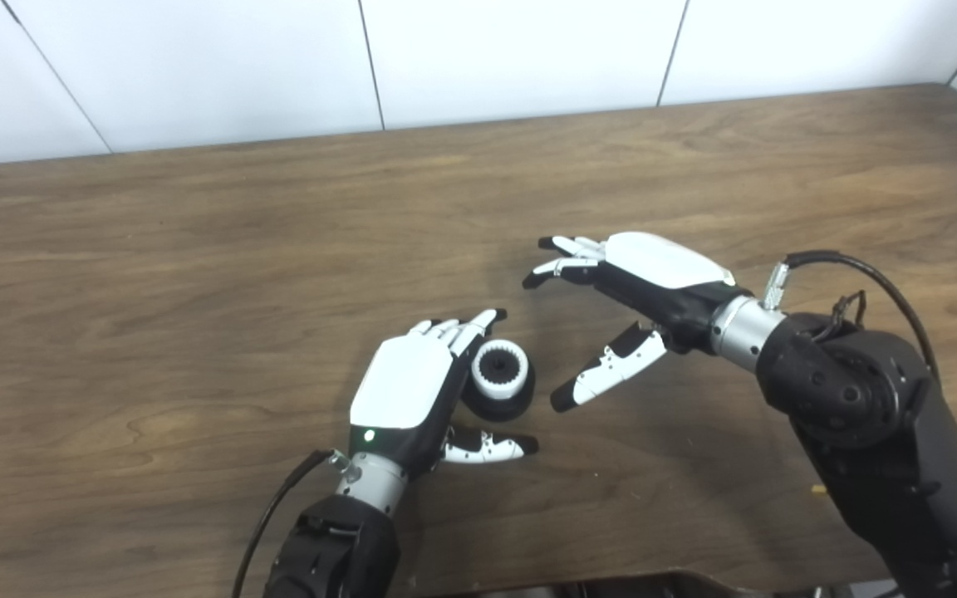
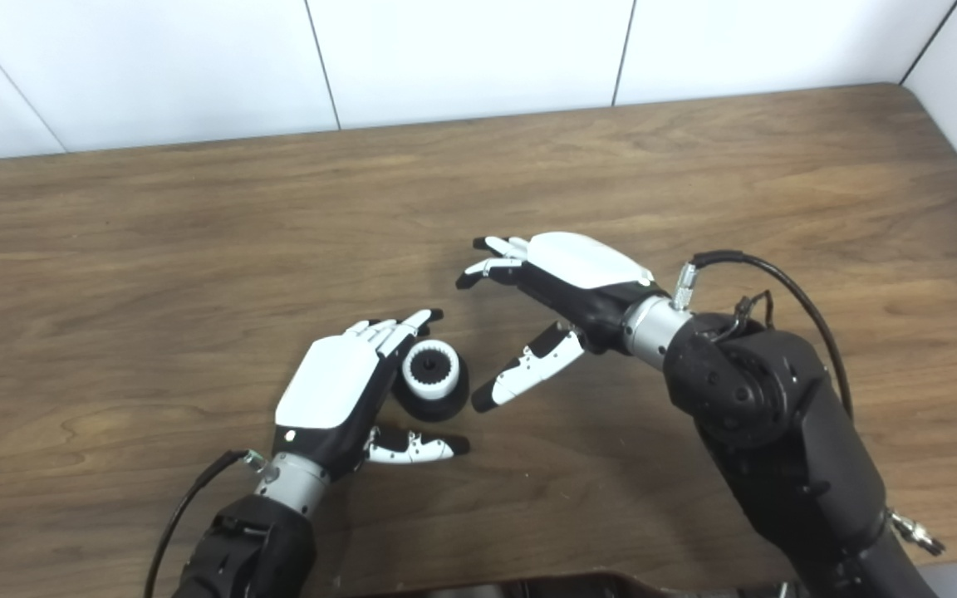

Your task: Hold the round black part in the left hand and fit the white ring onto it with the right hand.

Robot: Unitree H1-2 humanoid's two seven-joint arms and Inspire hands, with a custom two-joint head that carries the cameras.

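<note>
Right now the round black part (image 1: pixel 502 397) is sitting on the wooden worktop (image 1: pixel 196 274), with the white ring (image 1: pixel 497 370) already resting on top of it, its toothed inner edge facing up. Using the black part as the landmark: the left hand (image 1: pixel 412 386) is lying just beside it on the side toward the left arm, palm turned toward the part, fingers (image 1: pixel 466 328) stretched out and apart, passing along the part's far side. Whether they are touching the part or only lying close is hard to tell. The left thumb (image 1: pixel 491 447) is pointing across the near side of the part, apart from it, so the hand is cupping around the part without gripping it. The right hand (image 1: pixel 636 286) is hovering on the opposite side of the part, clearly apart from it, released and holding nothing, its fingers (image 1: pixel 561 257) curling loosely beyond the part and its thumb (image 1: pixel 607 372) angling down toward it, the tip stopping just short.
</note>
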